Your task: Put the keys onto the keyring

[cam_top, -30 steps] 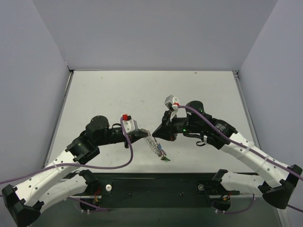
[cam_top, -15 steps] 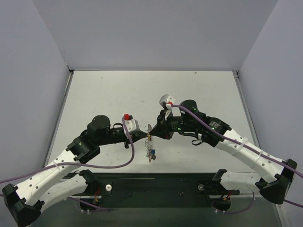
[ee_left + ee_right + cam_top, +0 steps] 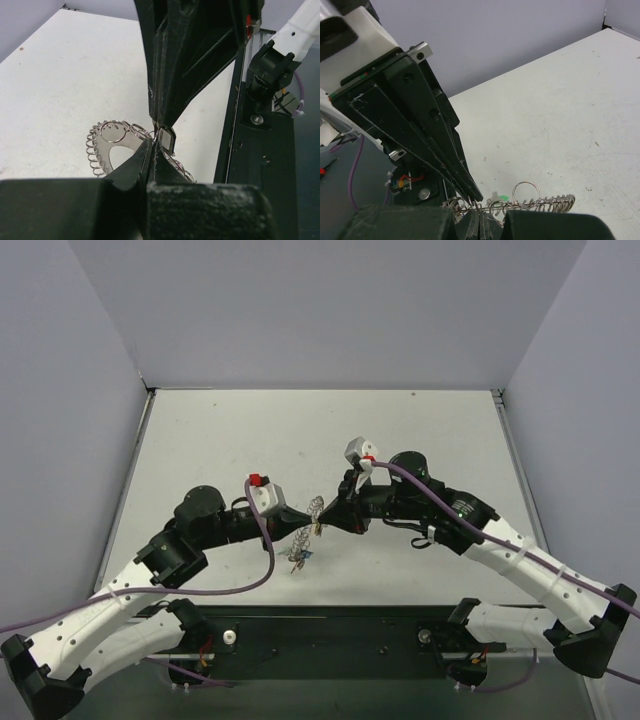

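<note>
The keyring [image 3: 315, 508], a silvery ring with a coil-like rim, hangs above the table's middle between both grippers. My left gripper [image 3: 301, 530] is shut on its edge from the left, and my right gripper [image 3: 324, 524] is shut on it from the right, tip to tip. Keys [image 3: 301, 556] dangle in a bunch below the ring. In the left wrist view the keyring [image 3: 102, 147] lies behind my shut fingertips [image 3: 145, 150], with a small dark-framed square piece [image 3: 166, 140] at the right gripper's tip. In the right wrist view the keyring [image 3: 545, 204] runs across my gripper [image 3: 485, 220], with a green key head [image 3: 505, 197] behind.
The black base rail [image 3: 330, 640] runs along the near edge. Purple cables [image 3: 268, 560] loop off both arms. Grey walls close in the white table [image 3: 250, 430] on three sides. The right arm's base [image 3: 272, 65] shows in the left wrist view.
The keyring has swung from hanging straight down to hanging slightly to the left, and the key bunch shifted left. The left gripper rose a little; the right stays on the ring.
</note>
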`<state>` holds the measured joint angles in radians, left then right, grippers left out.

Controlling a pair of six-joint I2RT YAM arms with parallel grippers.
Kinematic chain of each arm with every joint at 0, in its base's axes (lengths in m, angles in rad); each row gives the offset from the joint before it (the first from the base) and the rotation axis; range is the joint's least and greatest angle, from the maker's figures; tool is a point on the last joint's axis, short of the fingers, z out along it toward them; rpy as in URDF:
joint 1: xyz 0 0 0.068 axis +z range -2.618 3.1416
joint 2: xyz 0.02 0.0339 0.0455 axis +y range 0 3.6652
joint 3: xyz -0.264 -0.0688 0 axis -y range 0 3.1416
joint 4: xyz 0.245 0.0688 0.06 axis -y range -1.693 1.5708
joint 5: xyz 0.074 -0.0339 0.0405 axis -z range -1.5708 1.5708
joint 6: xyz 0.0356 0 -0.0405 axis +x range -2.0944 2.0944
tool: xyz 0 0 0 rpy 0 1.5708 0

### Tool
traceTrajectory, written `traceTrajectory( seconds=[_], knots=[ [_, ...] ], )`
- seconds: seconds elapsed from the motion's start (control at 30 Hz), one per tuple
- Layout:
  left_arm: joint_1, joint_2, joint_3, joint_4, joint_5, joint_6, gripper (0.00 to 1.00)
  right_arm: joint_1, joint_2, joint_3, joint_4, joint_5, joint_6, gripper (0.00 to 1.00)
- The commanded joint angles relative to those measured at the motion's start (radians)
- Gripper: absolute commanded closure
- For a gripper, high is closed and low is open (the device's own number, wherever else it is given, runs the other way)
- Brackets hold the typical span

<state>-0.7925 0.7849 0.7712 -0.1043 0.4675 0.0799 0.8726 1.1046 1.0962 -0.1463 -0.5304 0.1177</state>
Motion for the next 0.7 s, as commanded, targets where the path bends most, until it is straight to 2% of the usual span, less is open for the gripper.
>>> traceTrajectory(
  seconds=[0.0,0.1,0.17,0.27,0.43,0.67],
  knots=[
    [-0.004,-0.007,0.016,0.172,-0.079,-0.193,1.0,0.006,-0.083,0.028,0.057,-0.045,0.017,1.0],
    [-0.004,-0.055,-0.103,0.355,-0.139,-0.287,1.0,0.006,-0.117,0.019,0.071,-0.042,0.023,1.0],
    [-0.004,-0.059,-0.157,0.478,-0.153,-0.295,1.0,0.005,-0.126,0.011,0.077,-0.033,0.025,1.0],
    [-0.004,-0.038,-0.199,0.563,-0.11,-0.267,1.0,0.005,-0.137,0.01,0.091,-0.026,0.033,1.0],
    [-0.002,-0.024,-0.226,0.662,-0.098,-0.256,1.0,0.003,-0.118,0.013,0.128,-0.036,0.049,1.0],
    [-0.002,-0.065,-0.259,0.707,-0.089,-0.269,1.0,-0.001,-0.057,0.028,0.137,-0.06,0.048,1.0]
  ],
)
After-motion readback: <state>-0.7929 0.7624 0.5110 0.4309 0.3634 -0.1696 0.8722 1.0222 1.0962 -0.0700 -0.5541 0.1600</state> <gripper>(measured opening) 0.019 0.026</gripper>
